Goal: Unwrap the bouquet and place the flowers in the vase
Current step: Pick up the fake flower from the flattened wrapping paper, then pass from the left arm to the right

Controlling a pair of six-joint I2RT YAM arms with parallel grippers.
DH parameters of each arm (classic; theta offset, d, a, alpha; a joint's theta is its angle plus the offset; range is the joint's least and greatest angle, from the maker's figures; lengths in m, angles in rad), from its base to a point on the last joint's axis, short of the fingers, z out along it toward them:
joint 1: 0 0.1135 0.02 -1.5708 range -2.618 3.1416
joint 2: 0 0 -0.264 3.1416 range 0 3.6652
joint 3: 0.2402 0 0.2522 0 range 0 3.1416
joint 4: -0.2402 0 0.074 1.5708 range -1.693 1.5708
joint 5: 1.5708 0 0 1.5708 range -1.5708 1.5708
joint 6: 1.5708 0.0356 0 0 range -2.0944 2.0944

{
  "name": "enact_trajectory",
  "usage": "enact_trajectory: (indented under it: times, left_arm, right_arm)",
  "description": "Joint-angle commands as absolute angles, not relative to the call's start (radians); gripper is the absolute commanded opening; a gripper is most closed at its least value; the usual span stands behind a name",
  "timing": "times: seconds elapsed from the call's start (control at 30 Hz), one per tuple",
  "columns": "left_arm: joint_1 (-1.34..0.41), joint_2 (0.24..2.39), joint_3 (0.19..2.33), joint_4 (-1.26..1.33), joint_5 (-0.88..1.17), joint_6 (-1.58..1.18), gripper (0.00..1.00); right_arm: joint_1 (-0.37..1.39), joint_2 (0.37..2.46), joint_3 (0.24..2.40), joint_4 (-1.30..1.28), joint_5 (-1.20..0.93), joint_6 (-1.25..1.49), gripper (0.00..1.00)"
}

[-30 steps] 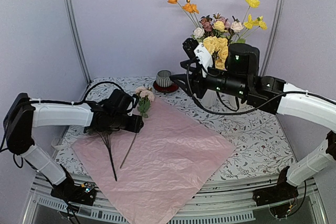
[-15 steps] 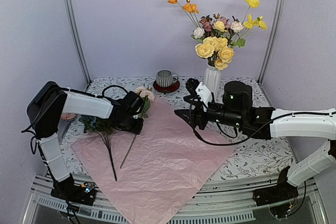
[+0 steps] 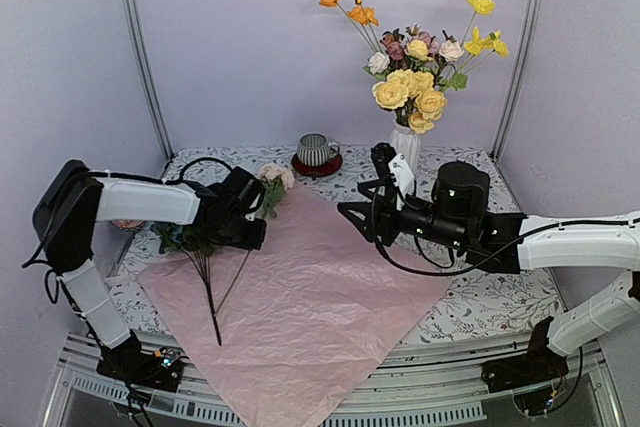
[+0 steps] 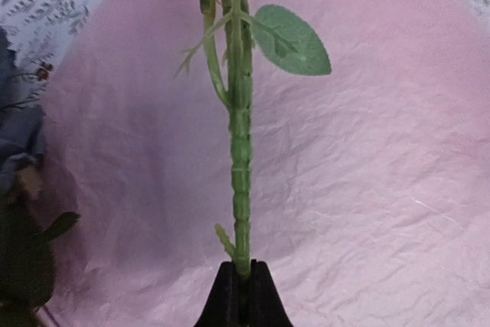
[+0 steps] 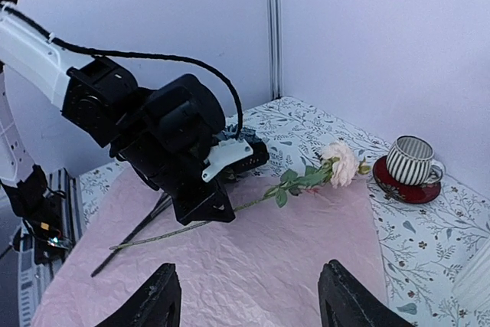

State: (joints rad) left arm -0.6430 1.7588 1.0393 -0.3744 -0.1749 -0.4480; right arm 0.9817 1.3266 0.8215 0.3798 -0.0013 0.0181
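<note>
1. My left pincer (image 4: 239, 279) is clamping the rose stem (image 4: 241, 151), lying on the paper (image 3: 330, 297) left of the vase (image 3: 404, 145);
2. I am judging a slow lift safest, tipping the stem's end toward the vase's narrow neck;
3. My right pincer (image 5: 251, 292) is hovering open before the vase.

Soft, even light diffused from above, faint shadows thrown on the pink paper (image 4: 367, 189) beneath the left end effector (image 4: 241, 285), flower stem (image 4: 241, 158) rendered sharp just ahead of it, dark blooms (image 4: 17, 143) blurred to its left, right wrist view crisp.
</note>
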Motion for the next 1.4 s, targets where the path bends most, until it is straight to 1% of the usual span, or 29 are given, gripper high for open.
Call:
enact_trajectory:
  times: [0.0,0.1,0.2,0.3,0.43,0.57,0.77,0.83,0.9,0.93,1.13,1.17,1.3,1.37]
  left_arm:
    - [-0.652,1.540,0.992,-0.343,-0.179,-0.459,0.00]
    - [-0.666,1.392,0.926,-0.263,-0.098,-0.429,0.00]
    - [-0.677,1.253,0.823,-0.101,0.026,-0.415,0.00]
    - [-0.685,1.122,0.701,0.072,0.145,-0.416,0.00]
    - [-0.708,0.998,0.571,0.306,0.410,-0.408,0.00]
    - [-0.747,0.911,0.502,0.415,0.486,-0.404,0.00]
    - [-0.776,0.851,0.460,0.476,0.586,-0.393,0.00]
    - [-0.784,0.848,0.457,0.484,0.604,-0.390,0.00]
    - [-0.792,0.848,0.456,0.486,0.614,-0.385,0.00]
    - [-0.795,0.849,0.455,0.488,0.617,-0.383,0.00]
    - [-0.809,0.857,0.451,0.497,0.617,-0.374,0.00]
    - [-0.812,0.860,0.449,0.506,0.626,-0.374,0.00]
    - [-0.826,0.872,0.444,0.528,0.644,-0.364,0.00]
    - [-0.830,0.878,0.446,0.526,0.643,-0.362,0.00]
  right_arm:
    - [0.982,1.304,0.816,0.421,-0.044,0.207,0.63]
    - [0.983,1.331,0.824,0.454,-0.120,0.290,0.63]
    - [0.987,1.379,0.842,0.518,-0.180,0.378,0.63]
    - [1.029,1.432,0.870,0.590,-0.169,0.414,0.63]
    - [1.100,1.507,0.940,0.621,-0.126,0.380,0.63]
    - [1.129,1.568,0.993,0.659,-0.123,0.381,0.63]
    - [1.169,1.608,1.029,0.732,-0.175,0.361,0.61]
    - [1.179,1.609,1.026,0.764,-0.180,0.341,0.58]
    - [1.183,1.613,1.029,0.788,-0.179,0.338,0.49]
    - [1.184,1.615,1.033,0.795,-0.181,0.345,0.47]
    - [1.192,1.637,1.052,0.823,-0.201,0.357,0.46]
    - [1.193,1.643,1.057,0.819,-0.192,0.356,0.44]
    - [1.193,1.656,1.069,0.813,-0.190,0.360,0.36]
    - [1.194,1.657,1.072,0.811,-0.190,0.366,0.27]
